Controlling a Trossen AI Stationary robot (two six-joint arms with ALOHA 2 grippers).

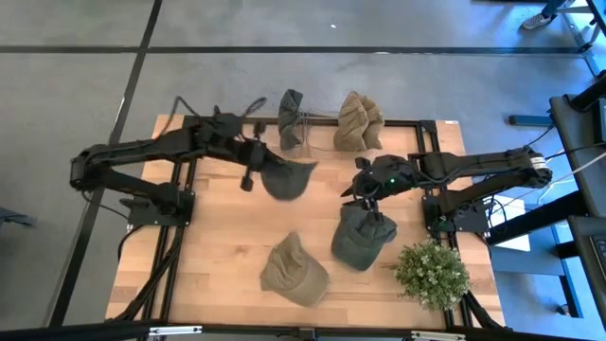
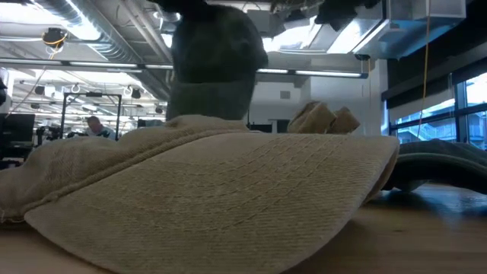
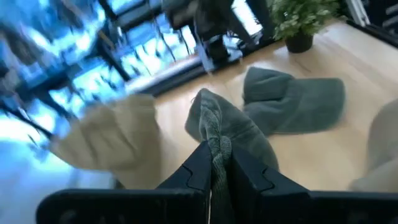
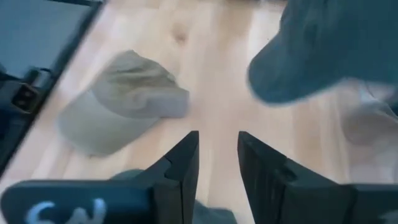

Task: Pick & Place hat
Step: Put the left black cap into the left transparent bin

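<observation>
The left gripper (image 1: pixel 256 170) is clamped on a dark grey cap (image 1: pixel 287 176), carried above the table's (image 1: pixel 227 246) upper middle of the high view. The pinch looks thin, on fabric only, so the cap could slip or snag the rack hats (image 1: pixel 358 123) nearby. The right gripper (image 1: pixel 365 197), fingers parted and empty, hovers over another grey cap (image 1: pixel 360 237); the arms could collide.
</observation>
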